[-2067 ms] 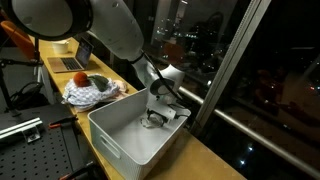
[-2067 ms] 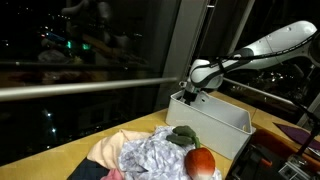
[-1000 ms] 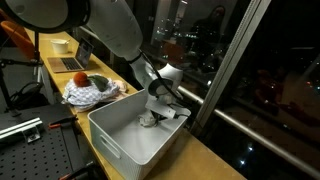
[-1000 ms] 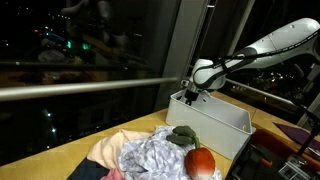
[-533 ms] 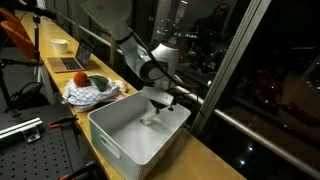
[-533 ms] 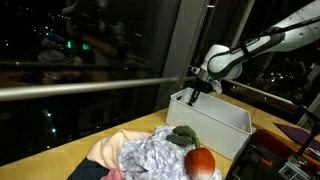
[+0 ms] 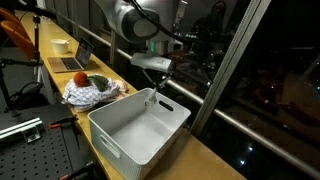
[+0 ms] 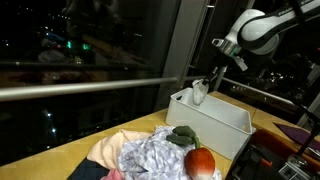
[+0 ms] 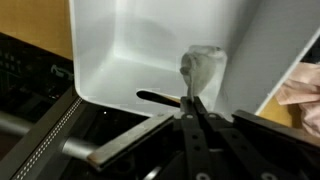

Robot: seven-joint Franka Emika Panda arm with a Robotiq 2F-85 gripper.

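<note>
The gripper (image 7: 154, 84) hung over the window end of the white plastic bin (image 7: 118, 140), its fingers drawn narrow and pinching the top of a small pale cloth (image 7: 152, 98) (crumpled, greyish white). The cloth dangled from the fingertips at about the height of the bin's rim; whether it brushed the rim could not be told. In an exterior view the cloth (image 8: 200, 92) showed just above the bin (image 8: 222, 125), with the gripper (image 8: 208, 83) slanting in from the arm above it. In the wrist view the two fingers (image 9: 190, 110) met on the cloth (image 9: 203, 66), and behind it lay the bin's bare inner wall (image 9: 130, 40) with its handle slot (image 9: 160, 98).

The bin stood on a wooden counter (image 7: 215, 160) along a dark window. Just beside the bin lay a heap of clothes (image 7: 92, 92), seen also in an exterior view (image 8: 150, 155) with a red round object (image 8: 200, 162) resting on it.
</note>
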